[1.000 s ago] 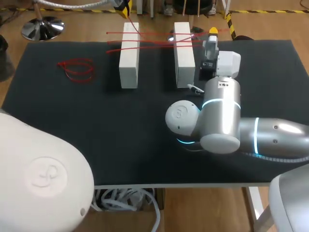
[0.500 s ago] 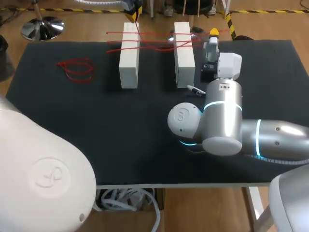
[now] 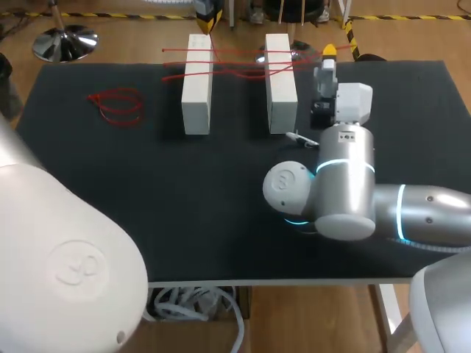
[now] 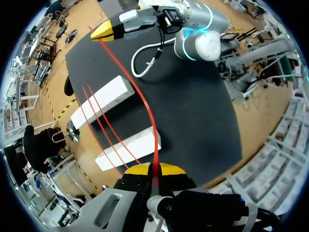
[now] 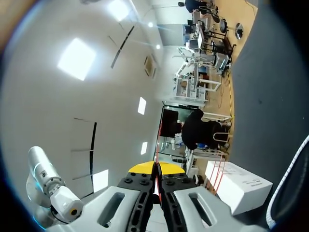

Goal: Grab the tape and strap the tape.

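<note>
Left wrist view showed left tool (image 4: pixel 154 170) clamped on red tape (image 4: pixel 145 104), right tool (image 5: pixel 157 169) pinching its far end.

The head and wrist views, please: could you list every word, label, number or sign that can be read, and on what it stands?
None can be read.
On the right arm, a small dark label: too small to read.
On its joint cap: a raised emblem, no letters.
On the white blocks: faint marks at most, unreadable.
On the red strap: no print seen.
</note>
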Robot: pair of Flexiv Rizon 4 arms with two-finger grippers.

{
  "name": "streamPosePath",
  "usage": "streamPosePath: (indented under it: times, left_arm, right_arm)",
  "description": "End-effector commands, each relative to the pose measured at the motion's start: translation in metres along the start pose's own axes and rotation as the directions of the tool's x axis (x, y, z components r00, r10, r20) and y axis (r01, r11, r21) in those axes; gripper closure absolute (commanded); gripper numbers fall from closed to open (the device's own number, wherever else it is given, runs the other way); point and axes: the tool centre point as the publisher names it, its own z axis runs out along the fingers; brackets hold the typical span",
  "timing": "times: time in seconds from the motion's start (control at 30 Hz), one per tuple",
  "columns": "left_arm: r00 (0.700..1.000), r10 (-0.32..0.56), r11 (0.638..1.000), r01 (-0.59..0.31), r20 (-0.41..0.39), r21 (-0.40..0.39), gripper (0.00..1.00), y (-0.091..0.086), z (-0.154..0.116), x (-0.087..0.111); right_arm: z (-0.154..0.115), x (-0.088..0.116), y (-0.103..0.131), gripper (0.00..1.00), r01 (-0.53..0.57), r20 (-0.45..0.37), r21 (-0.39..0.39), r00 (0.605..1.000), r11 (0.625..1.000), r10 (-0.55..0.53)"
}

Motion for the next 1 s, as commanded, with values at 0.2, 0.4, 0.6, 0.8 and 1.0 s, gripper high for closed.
streamPosePath:
  times: [0.2, 0.4, 0.6, 0.8, 1.0]
  left_arm:
    - [0.987, -0.088, 0.996, 0.084, -0.132, -0.037, 1.00, 0.002, 0.009, -0.004]
    - [0.978, -0.147, 0.989, 0.142, -0.150, -0.046, 1.00, 0.008, 0.009, 0.000]
    - [0.967, -0.188, 0.982, 0.180, -0.170, -0.063, 1.00, 0.013, 0.014, 0.004]
    - [0.970, -0.185, 0.982, 0.177, -0.156, -0.061, 1.00, 0.008, 0.013, 0.003]
    - [0.971, -0.187, 0.982, 0.184, -0.146, -0.031, 1.00, 0.002, 0.012, 0.001]
  right_arm:
    - [0.004, 0.001, 0.010, 1.00, 0.018, -0.020, 0.019, 1.000, 1.000, -0.018]
    - [0.004, 0.000, 0.013, 1.00, 0.025, -0.030, 0.034, 0.999, 0.999, -0.024]
    - [0.003, 0.000, 0.013, 1.00, 0.031, -0.042, 0.044, 0.999, 0.999, -0.029]
    - [0.003, 0.000, 0.013, 1.00, 0.038, -0.045, 0.055, 0.998, 0.998, -0.036]
    - [0.003, -0.002, 0.014, 1.00, 0.052, -0.047, 0.059, 0.998, 0.997, -0.049]
